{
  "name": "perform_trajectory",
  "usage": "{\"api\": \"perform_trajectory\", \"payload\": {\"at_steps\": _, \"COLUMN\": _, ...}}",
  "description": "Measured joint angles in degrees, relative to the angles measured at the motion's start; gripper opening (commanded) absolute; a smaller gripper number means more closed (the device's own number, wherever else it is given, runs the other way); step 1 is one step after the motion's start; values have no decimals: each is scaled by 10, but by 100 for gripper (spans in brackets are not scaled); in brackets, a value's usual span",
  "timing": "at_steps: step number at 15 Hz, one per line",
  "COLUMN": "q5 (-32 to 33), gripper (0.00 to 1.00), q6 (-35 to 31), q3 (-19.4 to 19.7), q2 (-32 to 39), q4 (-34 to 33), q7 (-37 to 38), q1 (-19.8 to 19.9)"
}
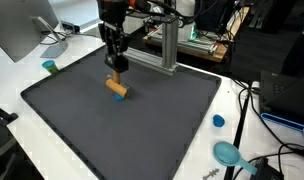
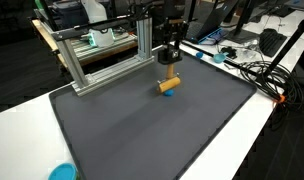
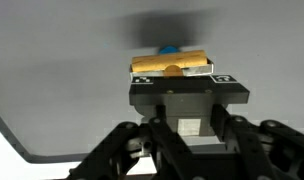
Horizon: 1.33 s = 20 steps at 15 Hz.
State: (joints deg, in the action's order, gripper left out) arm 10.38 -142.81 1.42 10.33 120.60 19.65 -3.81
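Charcoal and matte, the flat mat (image 1: pixel 82 130) with rounded corners covers most of the white table (image 1: pixel 27 72). Nearly all of its surface lies bare from the centre out to 6, 9 and 3 o'clock. The gripper (image 1: pixel 116 68), black and blocky, stands over the mat's upper middle, toward 12 o'clock from the centre. The tan peg (image 1: pixel 115 87), a short, smooth cylinder, hangs directly beneath it, held above the mat, though how high is hard to judge. In the wrist view the peg (image 3: pixel 170 65) lies crosswise at the fingertips, and the jaws seem drawn in and clamped on it. Tightest room is at 12 to 1 o'clock, where a square-section aluminium frame (image 1: pixel 157 45) stands on the mat's far edge. Off the mat at 3 o'clock sits a small round blue cap (image 1: pixel 218 121), well apart from the peg. A teal dish-like piece (image 1: pixel 228 152) lies at about 4 o'clock beside tangled cables (image 1: pixel 254 100).
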Motion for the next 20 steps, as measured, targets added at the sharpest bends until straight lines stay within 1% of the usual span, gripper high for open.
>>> {"api": "perform_trajectory", "payload": {"at_steps": 10, "q5": -3, "gripper": 21, "q6": -29, "q3": 4, "q2": 22, "q4": -4, "q7": 0, "q1": 2}}
{"api": "perform_trajectory", "payload": {"at_steps": 18, "q5": -2, "gripper": 21, "q6": -25, "q3": 12, "q2": 67, "q4": -35, "q7": 0, "q1": 1}}
{"api": "perform_trajectory", "payload": {"at_steps": 20, "q5": -5, "gripper": 21, "q6": -21, "q3": 13, "q2": 69, "q4": -39, "q7": 0, "q1": 1}}
